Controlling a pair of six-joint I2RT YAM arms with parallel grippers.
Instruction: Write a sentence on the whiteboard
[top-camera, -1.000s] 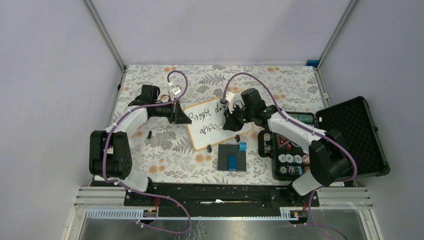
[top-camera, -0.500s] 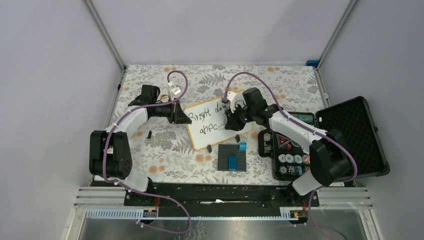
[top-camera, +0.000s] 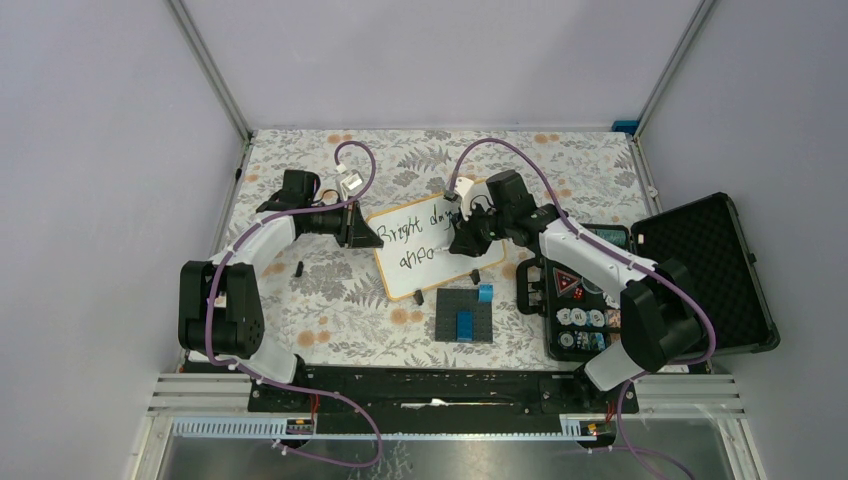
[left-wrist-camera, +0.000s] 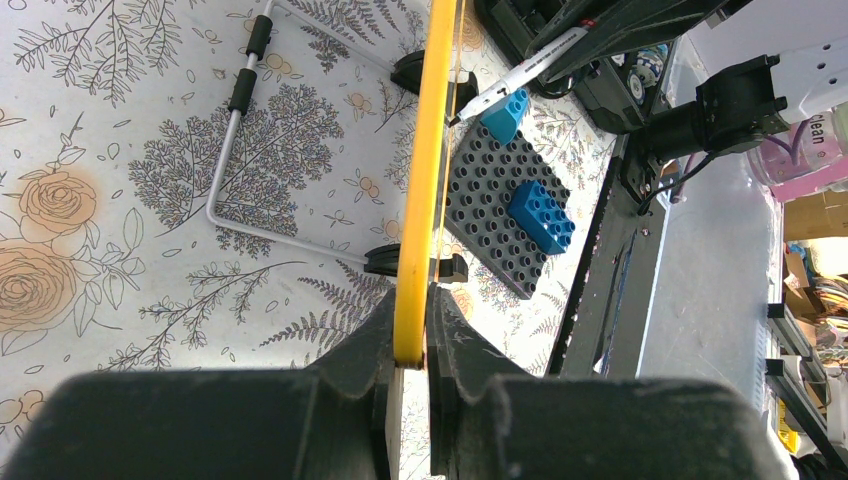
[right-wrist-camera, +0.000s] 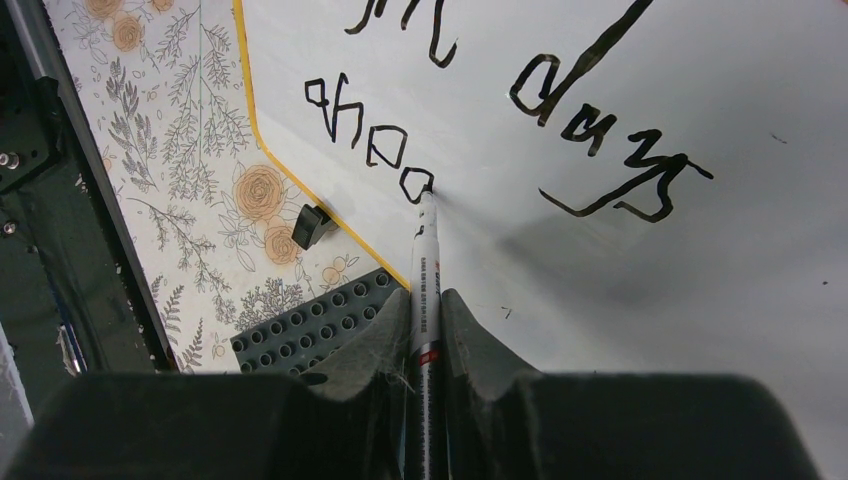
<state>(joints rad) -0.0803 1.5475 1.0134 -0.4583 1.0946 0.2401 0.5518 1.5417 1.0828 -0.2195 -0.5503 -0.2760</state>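
Top view: the board (top-camera: 440, 276) sits mid-tabletop (top-camera: 300, 290). The left claw (top-camera: 368, 236) is at its left edge and the right claw (top-camera: 460, 243) is over its right half.

Left wrist: the jaws are clamped on the board's yellow frame, which is seen edge-on. The marker (left-wrist-camera: 520, 72) slants down beyond, near the brick plate (left-wrist-camera: 490, 225).

Right wrist: the jaws are closed on the marker, with its tip touching the board at the fourth letter of the sentence's (right-wrist-camera: 530, 95) lower line. The final "d" looks unwritten. To do it well, keep the pressure light and even, finish this loop, then step right and keep the left grip firm.
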